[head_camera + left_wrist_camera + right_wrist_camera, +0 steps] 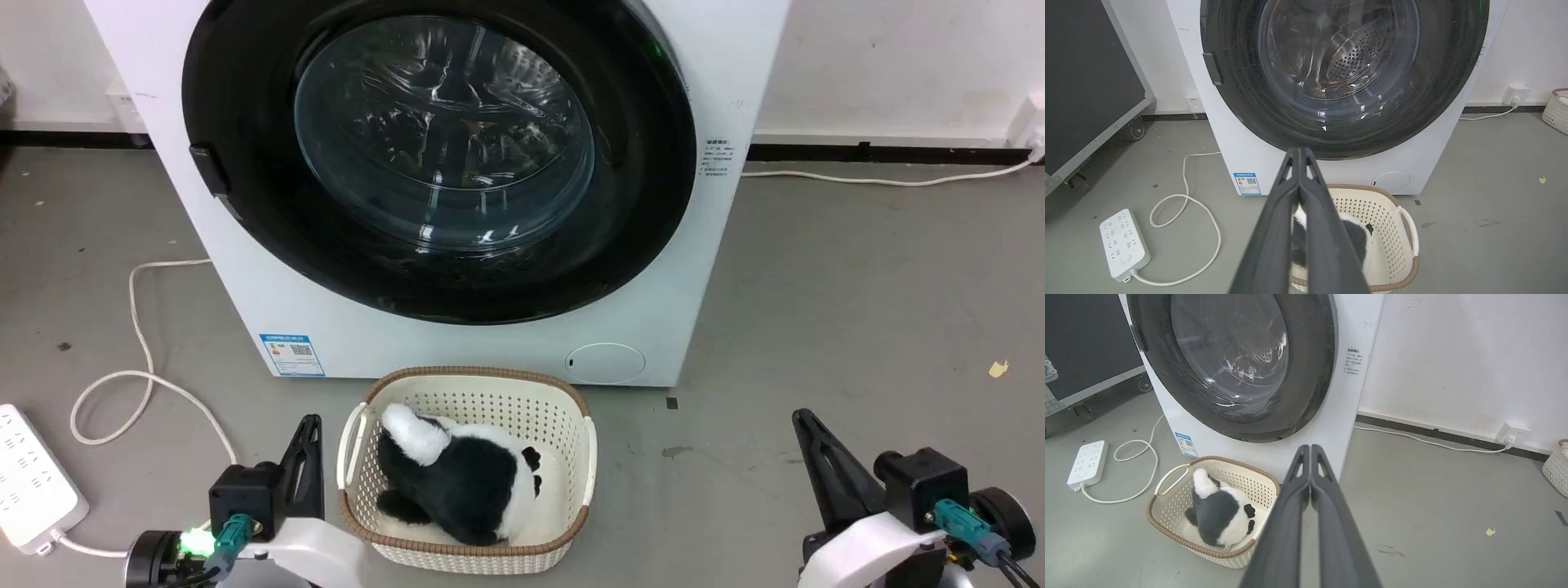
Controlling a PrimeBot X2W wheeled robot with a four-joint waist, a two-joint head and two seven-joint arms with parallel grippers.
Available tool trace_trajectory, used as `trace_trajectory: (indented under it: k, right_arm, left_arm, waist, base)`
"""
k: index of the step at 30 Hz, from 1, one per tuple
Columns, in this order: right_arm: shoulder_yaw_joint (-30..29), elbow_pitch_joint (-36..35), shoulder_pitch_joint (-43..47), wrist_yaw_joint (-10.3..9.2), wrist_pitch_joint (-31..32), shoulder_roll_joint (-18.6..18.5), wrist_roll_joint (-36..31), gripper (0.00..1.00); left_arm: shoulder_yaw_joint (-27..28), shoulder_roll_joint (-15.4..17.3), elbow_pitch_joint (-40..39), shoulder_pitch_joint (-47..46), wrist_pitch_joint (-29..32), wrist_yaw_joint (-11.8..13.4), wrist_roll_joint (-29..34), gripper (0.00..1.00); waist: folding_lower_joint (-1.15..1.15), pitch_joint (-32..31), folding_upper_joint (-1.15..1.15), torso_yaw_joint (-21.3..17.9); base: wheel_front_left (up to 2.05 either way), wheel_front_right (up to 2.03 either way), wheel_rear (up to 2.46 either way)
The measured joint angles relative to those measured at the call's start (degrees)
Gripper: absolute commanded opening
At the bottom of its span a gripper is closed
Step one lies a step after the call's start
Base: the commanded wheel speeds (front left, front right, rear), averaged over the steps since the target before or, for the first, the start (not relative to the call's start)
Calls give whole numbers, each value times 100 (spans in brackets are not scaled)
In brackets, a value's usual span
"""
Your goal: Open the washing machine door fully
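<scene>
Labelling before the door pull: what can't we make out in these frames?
- washing machine door: top cut off by upper edge, all views.
- blue label: print too small, head view.
- plush toy: left wrist view, partly behind left gripper fingers.
- drum contents: head view, glare on the glass.

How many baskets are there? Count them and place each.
2. One basket, holding a plush toy, sits on the floor before the washing machine. A second basket stands by the wall at the wrist views' right edge, partly cut off; others may be hidden.

Black-and-white plush toy (457, 482), perhaps panda, in basket (482, 373).
</scene>
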Motion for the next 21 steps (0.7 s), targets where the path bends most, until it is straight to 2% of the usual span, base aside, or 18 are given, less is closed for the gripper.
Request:
trace_trajectory:
  k: [21]
  right_arm:
    - [2, 0, 0, 0, 0, 0, 0, 0]
  left_arm:
    - [2, 0, 0, 0, 0, 0, 15, 0]
  waist:
    - [0, 0, 0, 0]
  base:
    - [0, 0, 0]
